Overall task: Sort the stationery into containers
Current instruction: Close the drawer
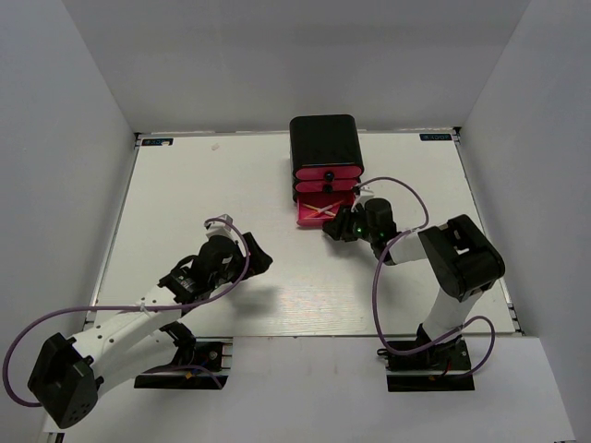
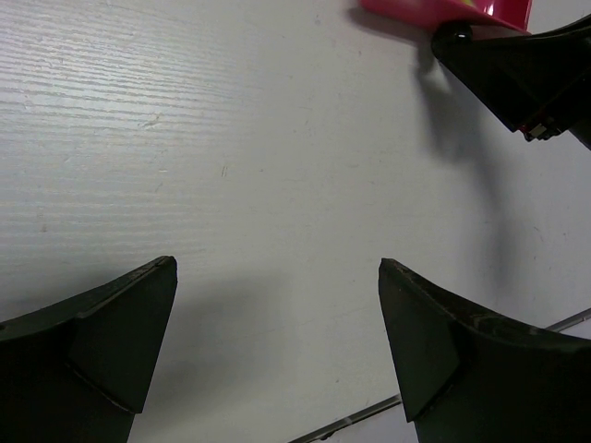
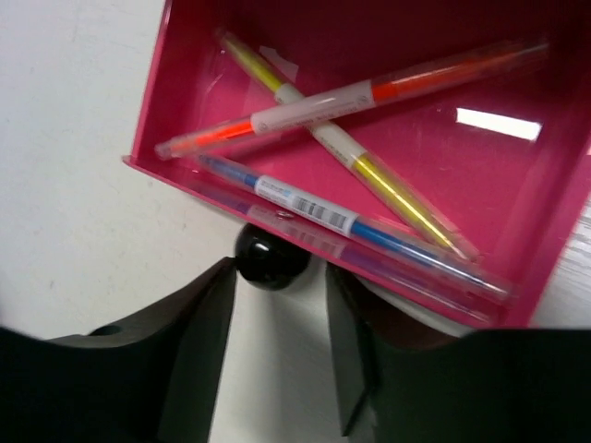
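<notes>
The containers are pink drawers in a black box [image 1: 323, 138] at the back of the table. The bottom drawer [image 1: 306, 218] is pulled out, and its rim shows in the right wrist view [image 3: 152, 129]. Three pieces of stationery lie crossed inside it: an orange pen [image 3: 305, 103], a yellow pen [image 3: 388, 189] and a blue pen [image 3: 369, 231]. My right gripper [image 1: 340, 224] [image 3: 279, 272] is closing at the drawer's front. The drawer's black knob [image 3: 271, 258] sits between its fingertips, against the left one. My left gripper [image 1: 254, 254] [image 2: 277, 268] hangs wide open over bare table, holding nothing.
The two upper drawers [image 1: 326, 175] are pushed in. A purple cable [image 1: 397, 185] loops from the right arm near the box. In the left wrist view the pink drawer [image 2: 443, 11] and the right gripper [image 2: 517, 65] show at top right, and the table's edge [image 2: 443, 383] runs below.
</notes>
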Tool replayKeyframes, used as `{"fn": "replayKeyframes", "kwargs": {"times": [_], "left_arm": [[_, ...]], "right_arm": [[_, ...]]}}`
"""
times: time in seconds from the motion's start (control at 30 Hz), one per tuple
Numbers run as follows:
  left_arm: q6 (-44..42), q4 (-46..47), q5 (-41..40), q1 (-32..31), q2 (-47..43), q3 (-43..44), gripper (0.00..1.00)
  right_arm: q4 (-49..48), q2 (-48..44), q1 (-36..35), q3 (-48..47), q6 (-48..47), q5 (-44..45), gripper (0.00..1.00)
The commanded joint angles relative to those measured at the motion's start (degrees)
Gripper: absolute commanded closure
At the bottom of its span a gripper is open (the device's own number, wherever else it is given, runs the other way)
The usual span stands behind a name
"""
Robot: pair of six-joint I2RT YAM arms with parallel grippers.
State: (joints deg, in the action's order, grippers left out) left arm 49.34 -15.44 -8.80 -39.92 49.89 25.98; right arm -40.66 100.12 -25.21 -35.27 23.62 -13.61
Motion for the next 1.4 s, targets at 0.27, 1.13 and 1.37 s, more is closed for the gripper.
{"fn": "replayKeyframes", "kwargs": {"times": [0.27, 1.13, 1.37], "left_arm": [[-0.6, -0.4, -0.4, -0.2, -1.2, 1.5, 0.0], [0.0, -2.0, -1.0, -0.2, -2.3, 1.5, 0.0], [0.0, -2.0, -1.0, -0.2, -1.7, 1.5, 0.0]], "right_arm": [[-5.5, 3.1, -1.5, -4.0, -0.1, 4.5, 0.69], [-9.5, 6.1, -0.3, -14.1, -3.8, 8.7, 0.73], [-9.8, 8.3, 0.3, -17.1, -4.3, 9.6, 0.7]]}}
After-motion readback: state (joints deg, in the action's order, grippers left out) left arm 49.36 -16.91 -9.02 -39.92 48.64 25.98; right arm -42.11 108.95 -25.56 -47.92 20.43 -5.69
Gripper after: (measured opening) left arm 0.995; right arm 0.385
